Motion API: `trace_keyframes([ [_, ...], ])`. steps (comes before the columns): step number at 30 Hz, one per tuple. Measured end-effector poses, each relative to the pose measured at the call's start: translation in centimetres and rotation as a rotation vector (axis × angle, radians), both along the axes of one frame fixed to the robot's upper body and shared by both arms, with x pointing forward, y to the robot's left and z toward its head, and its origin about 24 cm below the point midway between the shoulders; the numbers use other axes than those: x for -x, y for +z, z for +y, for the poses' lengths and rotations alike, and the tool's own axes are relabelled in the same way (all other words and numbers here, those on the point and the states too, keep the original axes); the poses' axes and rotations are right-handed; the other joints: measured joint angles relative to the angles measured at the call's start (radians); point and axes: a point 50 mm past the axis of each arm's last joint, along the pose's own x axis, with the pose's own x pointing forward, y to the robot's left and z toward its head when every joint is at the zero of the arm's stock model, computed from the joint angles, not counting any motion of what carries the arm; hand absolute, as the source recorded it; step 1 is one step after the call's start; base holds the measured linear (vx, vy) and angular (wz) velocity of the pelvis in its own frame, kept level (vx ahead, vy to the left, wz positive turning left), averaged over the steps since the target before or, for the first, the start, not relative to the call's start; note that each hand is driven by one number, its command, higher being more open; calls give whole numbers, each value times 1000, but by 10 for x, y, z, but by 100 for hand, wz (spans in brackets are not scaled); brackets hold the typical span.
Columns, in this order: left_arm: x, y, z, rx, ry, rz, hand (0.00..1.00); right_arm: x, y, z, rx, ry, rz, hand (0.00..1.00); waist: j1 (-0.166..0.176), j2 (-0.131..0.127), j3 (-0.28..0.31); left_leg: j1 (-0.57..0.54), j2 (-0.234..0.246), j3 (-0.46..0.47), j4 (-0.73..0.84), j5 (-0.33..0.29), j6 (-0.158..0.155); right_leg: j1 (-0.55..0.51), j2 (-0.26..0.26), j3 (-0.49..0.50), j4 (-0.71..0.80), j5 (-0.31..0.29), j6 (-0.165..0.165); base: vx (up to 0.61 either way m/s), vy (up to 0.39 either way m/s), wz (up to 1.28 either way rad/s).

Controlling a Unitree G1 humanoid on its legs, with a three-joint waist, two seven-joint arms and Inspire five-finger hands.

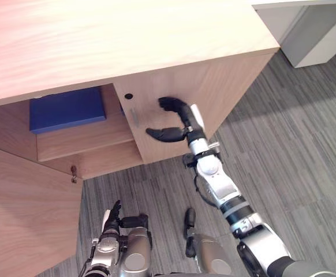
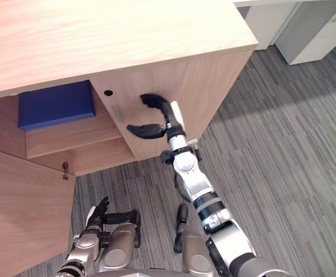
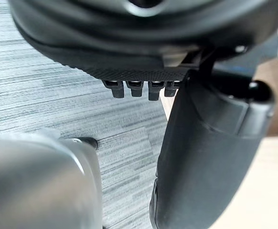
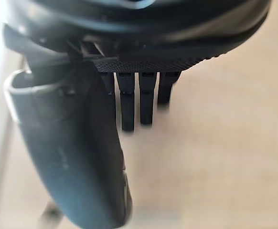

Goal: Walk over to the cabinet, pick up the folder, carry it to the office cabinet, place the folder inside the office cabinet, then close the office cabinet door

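Note:
The blue folder [image 1: 67, 108] lies flat on the upper shelf inside the wooden office cabinet [image 1: 202, 75], behind its left opening. The left cabinet door [image 1: 23, 208] stands swung open towards me. My right hand [image 1: 185, 124] is raised in front of the closed right door panel [image 2: 197, 86], open, with fingers [image 4: 132, 102] and thumb spread wide and holding nothing. It is just right of the small metal handle [image 1: 134, 115]. My left hand [image 1: 113, 216] hangs low beside the open door, open and empty.
The cabinet's broad wooden top [image 1: 99, 40] overhangs the shelves. A lower shelf [image 1: 87, 141] sits beneath the folder. A light grey unit [image 1: 318, 34] stands at the back right. Grey striped carpet [image 1: 283, 150] spreads to the right.

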Motion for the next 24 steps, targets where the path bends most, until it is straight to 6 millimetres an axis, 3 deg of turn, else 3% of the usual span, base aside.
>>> trace_keyframes([
  [3, 4, -1, 3, 4, 26, 0, 100, 2, -18, -8, 33, -24, 76, 100, 11, 0, 0, -1, -4, -12, -5, 0, 0, 5, -4, -13, -3, -4, 1, 47, 31, 15],
  [6, 13, -3, 10, 7, 64, 12, 100, 18, -47, -11, 52, -11, 159, 100, 9, 1, -7, 4, -16, -57, -4, -2, -2, 31, -15, -55, 7, -32, 3, 28, 25, 47],
  [8, 27, -8, 13, 17, 99, 41, 100, 43, -83, -17, 63, -2, 269, 100, 4, 2, -29, 0, -41, -124, -5, -17, -3, 27, -29, -99, 94, -109, 9, 40, 5, 83],
  [9, 30, -9, 13, 18, 101, 49, 100, 51, -92, -19, 59, 0, 299, 100, 3, 4, -35, -1, -46, -148, -8, -17, -1, 20, -30, -86, 126, -133, 5, 56, -25, 105],
  [10, 33, -10, 13, 18, 103, 62, 100, 65, -106, -23, 55, 2, 344, 100, -4, 4, -48, -9, -64, -188, -18, -9, 3, 4, -23, -11, 170, -169, -4, 117, 32, 155],
  [11, 38, -12, 13, 19, 105, 73, 100, 85, -128, -29, 57, 1, 427, 100, -20, 7, -66, -17, -100, -266, -31, 24, 0, -7, -19, 114, 205, -210, 11, 125, 64, 164],
  [12, 39, -12, 12, 20, 106, 74, 100, 92, -136, -32, 59, -1, 458, 100, -19, 7, -68, -19, -112, -292, -36, 32, -3, -3, -21, 137, 212, -227, 18, 151, 61, 168],
  [17, 42, -14, 2, 73, 144, 58, 100, 126, -177, -55, 117, -69, 642, 100, -13, 52, -100, -47, -137, -460, -151, 139, -44, 17, -42, -34, 192, -259, 12, 66, -94, 122],
  [18, 39, -13, -1, 97, 164, 39, 100, 134, -186, -65, 115, -118, 686, 100, -13, 61, -105, -49, -133, -439, -208, 209, -57, 26, -57, -91, 191, -264, 4, -2, -58, 108],
  [19, 38, -12, -2, 106, 172, 28, 100, 138, -189, -70, 113, -140, 700, 100, -13, 62, -107, -47, -132, -411, -234, 238, -58, 31, -64, -111, 191, -265, 2, -55, -66, 120],
  [20, 38, -10, -3, 115, 183, 10, 100, 145, -193, -75, 106, -169, 724, 100, -15, 70, -113, -45, -116, -280, -267, 245, -36, 38, -73, -160, 187, -265, -2, -85, -41, 79],
  [21, 38, -10, -3, 119, 190, 4, 100, 148, -195, -78, 106, -184, 731, 100, -20, 73, -115, -50, -105, -188, -246, 224, -12, 44, -81, -183, 184, -267, -5, -118, -8, 104],
  [22, 36, -8, 1, 116, 198, -8, 100, 158, -200, -89, 97, -239, 760, 100, -30, 63, -121, -61, -84, 13, -141, 148, 21, 55, -119, -234, 186, -265, -3, -84, 39, 90],
  [24, 35, -3, 8, 107, 230, -40, 100, 171, -205, -102, 105, -290, 792, 100, -37, 64, -131, -27, -48, 103, -75, 92, 22, 78, -150, -270, 186, -258, 11, -38, 108, 79],
])
